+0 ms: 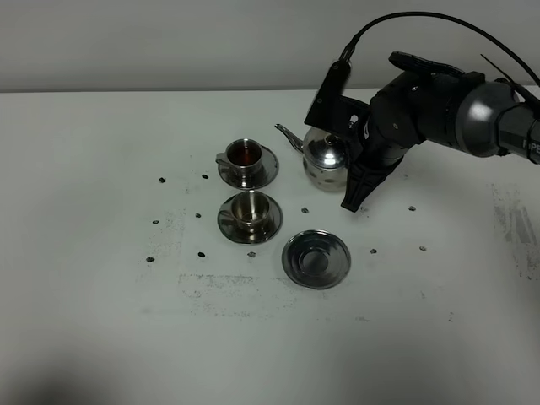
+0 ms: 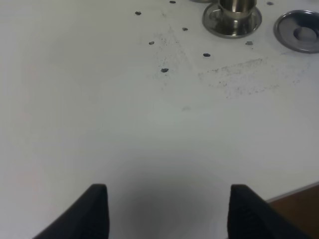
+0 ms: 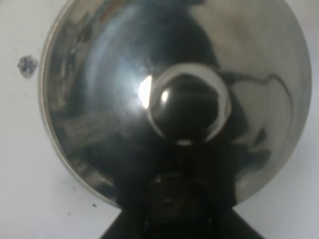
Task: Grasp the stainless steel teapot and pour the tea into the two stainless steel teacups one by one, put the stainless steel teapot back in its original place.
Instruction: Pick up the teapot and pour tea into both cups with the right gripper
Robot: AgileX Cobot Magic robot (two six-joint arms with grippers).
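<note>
The stainless steel teapot (image 1: 325, 160) stands upright, off its round steel tray (image 1: 297, 268), which lies bare on the table nearer the camera. The pot's spout points toward the far teacup (image 1: 245, 153), which holds dark tea. The near teacup (image 1: 250, 207) sits on its saucer just in front of the far one.

The right gripper (image 1: 353, 192) is at the pot's handle side, opposite the spout, fingers angled downward. Its jaws are together, clamped on the handle. From the right wrist, the domed lid and knob fill the view directly below the gripper body. Whether the pot's base touches the white table (image 1: 101, 295) cannot be told.

The left gripper (image 2: 167, 201) hangs over bare table, well apart from the steelware, jaws apart and empty.
</note>
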